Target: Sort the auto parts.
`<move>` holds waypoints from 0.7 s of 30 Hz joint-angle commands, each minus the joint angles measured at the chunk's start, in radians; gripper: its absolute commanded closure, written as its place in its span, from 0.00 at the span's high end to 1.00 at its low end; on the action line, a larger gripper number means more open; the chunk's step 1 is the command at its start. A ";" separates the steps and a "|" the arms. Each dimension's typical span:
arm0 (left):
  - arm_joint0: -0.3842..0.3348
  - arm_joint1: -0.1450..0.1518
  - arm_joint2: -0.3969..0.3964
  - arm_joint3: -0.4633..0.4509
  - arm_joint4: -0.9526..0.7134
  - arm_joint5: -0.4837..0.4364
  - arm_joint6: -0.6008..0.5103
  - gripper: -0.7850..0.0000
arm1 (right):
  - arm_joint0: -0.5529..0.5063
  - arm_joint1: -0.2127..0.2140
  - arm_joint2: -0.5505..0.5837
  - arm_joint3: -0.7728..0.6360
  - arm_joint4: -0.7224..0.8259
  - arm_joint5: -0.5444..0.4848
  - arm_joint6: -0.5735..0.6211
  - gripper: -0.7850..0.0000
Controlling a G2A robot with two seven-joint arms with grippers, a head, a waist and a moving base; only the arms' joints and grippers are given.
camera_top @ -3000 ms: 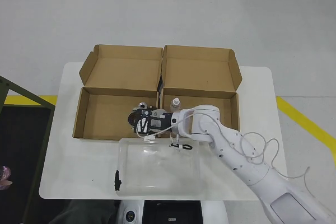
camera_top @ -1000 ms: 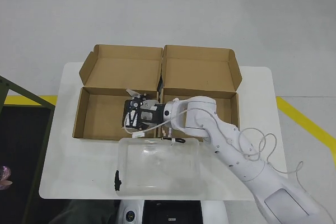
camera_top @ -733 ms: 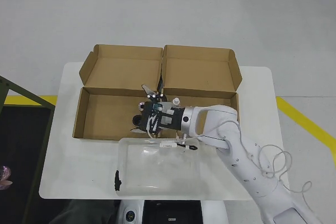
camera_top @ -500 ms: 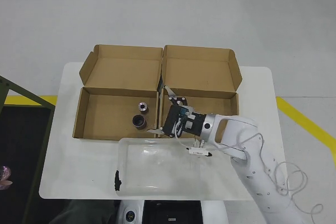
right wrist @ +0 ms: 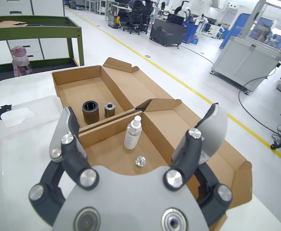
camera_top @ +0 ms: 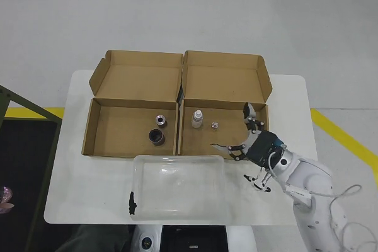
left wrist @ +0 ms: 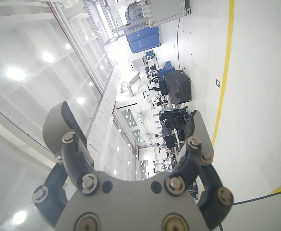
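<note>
Now my right hand (camera_top: 233, 130) hangs released over the right box (camera_top: 198, 140), my left hand (left wrist: 129, 110) released too. From the right wrist, the spray bottle (right wrist: 132, 133) stands upright, white-labelled.

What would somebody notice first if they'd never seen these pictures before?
Two open cardboard boxes sit side by side on the white table: the left box holds a dark cylinder and a smaller metal sleeve, the right box a small spray bottle and a silver part. The right gripper hovers over the right box, jaws wide open and empty. A clear plastic bin stands in front.
</note>
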 commanded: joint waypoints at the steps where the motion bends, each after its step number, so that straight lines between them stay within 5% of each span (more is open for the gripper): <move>1: 0.000 0.000 0.000 0.000 0.000 0.000 0.000 1.00 | -0.039 0.004 0.034 0.008 -0.012 0.026 -0.053 1.00; 21: 0.000 0.000 0.000 0.000 0.000 0.000 0.000 1.00 | -0.211 0.026 0.221 0.058 -0.036 0.162 -0.177 1.00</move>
